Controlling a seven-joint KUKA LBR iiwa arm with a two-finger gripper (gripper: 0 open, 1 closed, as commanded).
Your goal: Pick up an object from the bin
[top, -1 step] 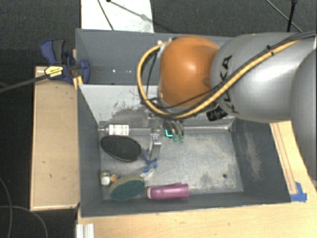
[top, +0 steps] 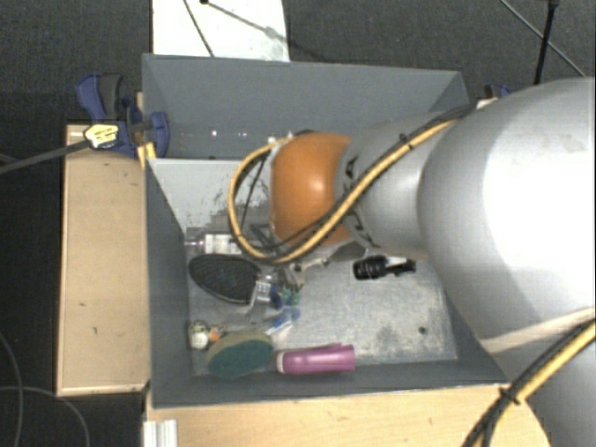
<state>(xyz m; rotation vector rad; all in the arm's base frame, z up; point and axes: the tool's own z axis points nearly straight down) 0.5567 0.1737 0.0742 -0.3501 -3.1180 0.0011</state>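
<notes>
The orange wrist cover (top: 303, 189) hangs low over the middle of the bin, blocking my sight of the jaws, so I cannot tell their state. Nearest beneath lies a black oval pad (top: 222, 277); a pink tube (top: 317, 359) hugs the front edge.

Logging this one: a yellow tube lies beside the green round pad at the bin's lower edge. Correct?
Not quite: the tube is pink, not yellow. The camera view shows it lying beside the green round pad at the bin's lower edge.
</notes>
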